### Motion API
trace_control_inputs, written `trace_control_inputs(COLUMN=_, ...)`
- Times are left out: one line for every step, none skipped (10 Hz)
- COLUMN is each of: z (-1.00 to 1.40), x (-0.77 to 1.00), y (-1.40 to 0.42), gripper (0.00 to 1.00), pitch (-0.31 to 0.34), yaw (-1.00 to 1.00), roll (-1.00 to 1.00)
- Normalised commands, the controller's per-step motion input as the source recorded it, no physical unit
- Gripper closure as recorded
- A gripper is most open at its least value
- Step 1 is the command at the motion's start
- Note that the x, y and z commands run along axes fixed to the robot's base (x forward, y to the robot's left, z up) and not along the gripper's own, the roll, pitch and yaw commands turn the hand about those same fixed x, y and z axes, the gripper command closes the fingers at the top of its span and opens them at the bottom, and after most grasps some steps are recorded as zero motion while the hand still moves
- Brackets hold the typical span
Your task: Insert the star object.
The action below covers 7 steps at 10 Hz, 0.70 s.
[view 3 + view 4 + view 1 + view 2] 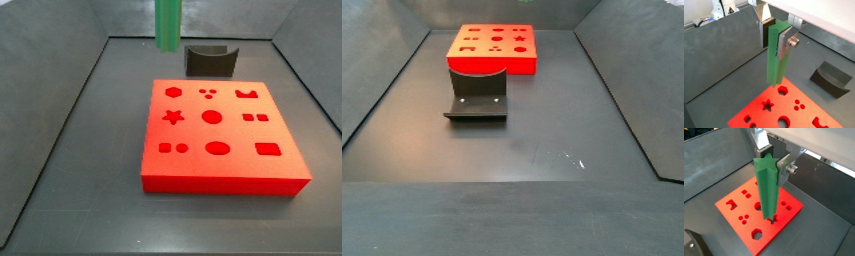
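My gripper (776,41) is shut on the star object (775,60), a long green rod that hangs upright from the fingers (785,44). In a wrist view the gripper (769,170) shows the rod's star-shaped top end (765,164). The rod's lower end hovers above the red block (784,110), near its edge by the hexagon hole (783,90); the star hole (767,105) is apart from it. In a side view only the rod (167,25) shows, above and behind the red block (221,135) with its star hole (173,117); the gripper is out of frame there.
A dark grey curved holder (210,60) stands just behind the block and also shows in a side view (476,100) and a wrist view (831,77). Grey sloping walls (54,120) ring the dark floor (516,190). The red block (493,48) has several shaped holes.
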Motion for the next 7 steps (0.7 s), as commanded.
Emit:
trace_control_inputs(z=-0.37, x=0.29, y=-0.02, gripper=1.00, pitch=-0.123, yaw=-0.53, roll=-0.02)
trace_control_inputs(z=-0.45, x=0.08, y=0.00, gripper=1.00, pitch=-0.136, yaw=-0.93, roll=0.00)
trace_control_inputs(z=-0.40, x=0.00, y=0.00, gripper=1.00, pitch=-0.070, yaw=-1.00, roll=-0.01)
trace_control_inputs(z=-0.40, x=0.00, y=0.00, gripper=1.00, pitch=-0.044, yaw=-1.00, roll=0.00)
trace_control_inputs(z=-0.37, x=0.00, y=0.00, gripper=1.00, pitch=-0.027, yaw=-1.00, roll=0.00)
trace_control_inputs(z=-0.33, x=0.00, y=0.00, gripper=1.00, pitch=-0.010, yaw=-1.00, roll=0.00)
trace_control_inputs(z=-0.30, x=0.00, y=0.00, gripper=1.00, pitch=0.000, yaw=-1.00, roll=0.00)
